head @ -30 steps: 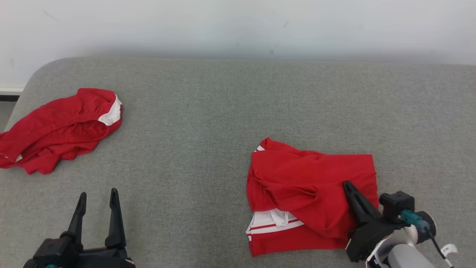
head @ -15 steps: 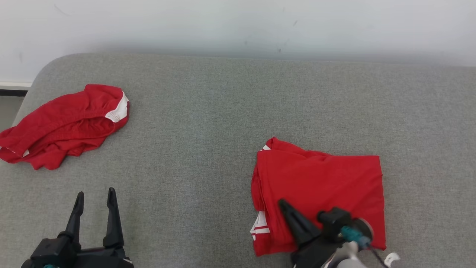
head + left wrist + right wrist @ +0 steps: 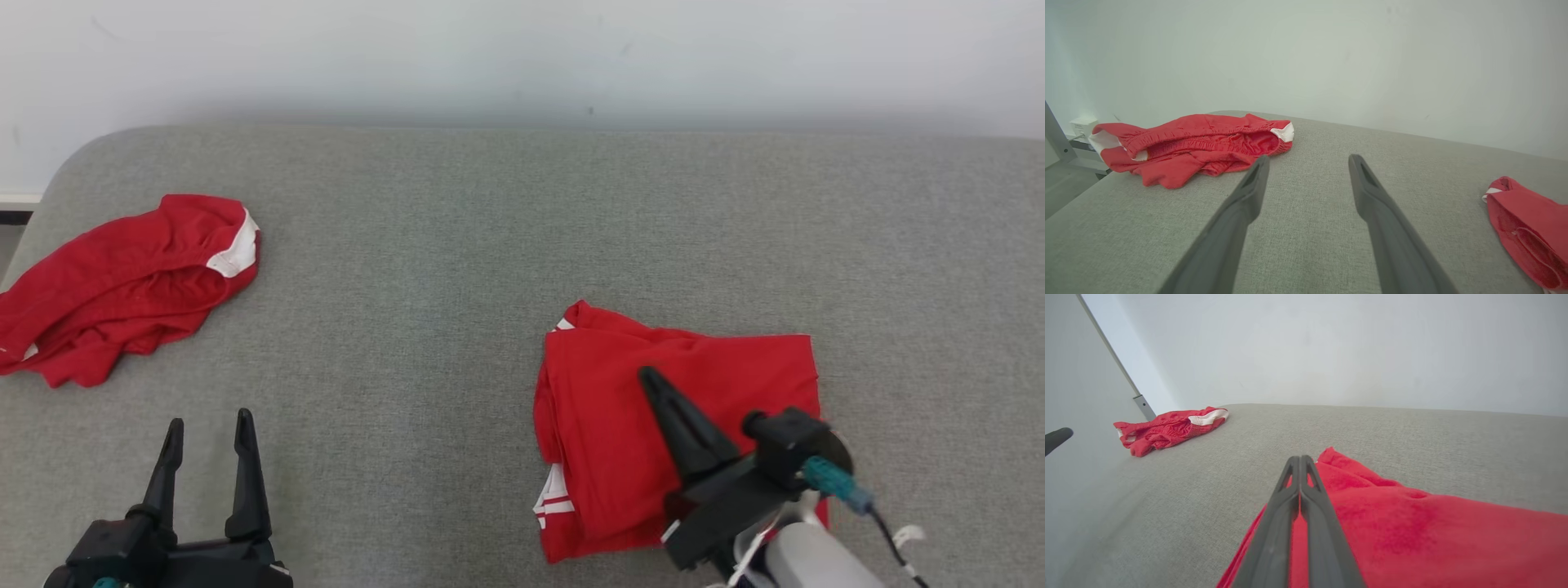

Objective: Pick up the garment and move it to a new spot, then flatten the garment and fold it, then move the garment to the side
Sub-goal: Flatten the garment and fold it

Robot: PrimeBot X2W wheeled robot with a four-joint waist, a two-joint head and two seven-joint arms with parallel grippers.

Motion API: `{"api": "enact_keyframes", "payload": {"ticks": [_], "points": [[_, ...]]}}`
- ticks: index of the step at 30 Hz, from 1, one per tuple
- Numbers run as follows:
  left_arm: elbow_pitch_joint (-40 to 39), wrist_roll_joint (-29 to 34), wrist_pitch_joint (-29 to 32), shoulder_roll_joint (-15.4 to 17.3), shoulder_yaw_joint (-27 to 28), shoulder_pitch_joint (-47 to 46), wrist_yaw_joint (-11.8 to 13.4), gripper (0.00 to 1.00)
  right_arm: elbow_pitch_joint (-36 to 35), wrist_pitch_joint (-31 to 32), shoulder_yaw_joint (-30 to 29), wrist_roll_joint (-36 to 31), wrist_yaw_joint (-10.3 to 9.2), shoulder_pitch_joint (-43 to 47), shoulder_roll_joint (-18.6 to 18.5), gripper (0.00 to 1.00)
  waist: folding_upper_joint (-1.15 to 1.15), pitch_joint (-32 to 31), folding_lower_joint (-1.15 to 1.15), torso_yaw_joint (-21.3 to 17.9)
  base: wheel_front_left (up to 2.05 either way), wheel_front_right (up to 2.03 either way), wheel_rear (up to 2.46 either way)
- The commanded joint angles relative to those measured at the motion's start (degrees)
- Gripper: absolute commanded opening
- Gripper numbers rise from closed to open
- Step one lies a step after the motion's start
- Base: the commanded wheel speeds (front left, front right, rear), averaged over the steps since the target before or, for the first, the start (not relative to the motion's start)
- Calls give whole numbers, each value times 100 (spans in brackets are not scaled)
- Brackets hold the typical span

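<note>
Folded garment [image 3: 604, 408] lying right of centre on the grey cushion [image 3: 457, 245]. Over it, right fingers [image 3: 665, 400] pinched together, empty; left fingers [image 3: 246, 474] spread wide, empty. Probably smoothing the fold. Next up: parting, pinching every layer, shifting sideways.

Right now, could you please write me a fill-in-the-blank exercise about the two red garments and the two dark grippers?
1. The right gripper hangs over the ___ red garment with white stripes.
2. Its jaws are ___.
3. The left gripper has its jaws ___.
4. The crumpled red garment with a white band lies on the grey fabric surface, nearer the ___ gripper.

Missing words: folded; shut; open; left.
</note>
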Motion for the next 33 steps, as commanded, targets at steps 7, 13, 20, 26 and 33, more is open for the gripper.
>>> {"api": "enact_keyframes", "payload": {"ticks": [7, 13, 20, 26, 33], "points": [[-6, 100, -20, 64, -32, 55, 6, 100, -573, -3, -1122, -418, -14, 417, -57, 0, 0, -122, 0, -301, 0, 0, 0], [6, 133, -20, 114, -52, 104, 6, 100, -954, -3, -1717, -622, -14, 803, -1, 0, 0, -223, 0, -503, 0, 0, 0], [-55, 176, -20, 163, -66, 251, 6, 100, -1265, -3, -2035, -817, -14, 1290, 41, 4, 0, -336, 0, -668, 0, 0, 0], [-166, 196, -20, 209, -47, 443, 6, 100, -1437, -3, -2332, -894, -14, 1601, 157, 100, 0, -404, 0, -726, 0, 0, 0], [-274, 139, -20, 275, -85, 621, 6, 100, -1407, -3, -2378, -1023, -14, 1760, 155, 100, 0, -438, 0, -734, 0, 0, 0]]}}
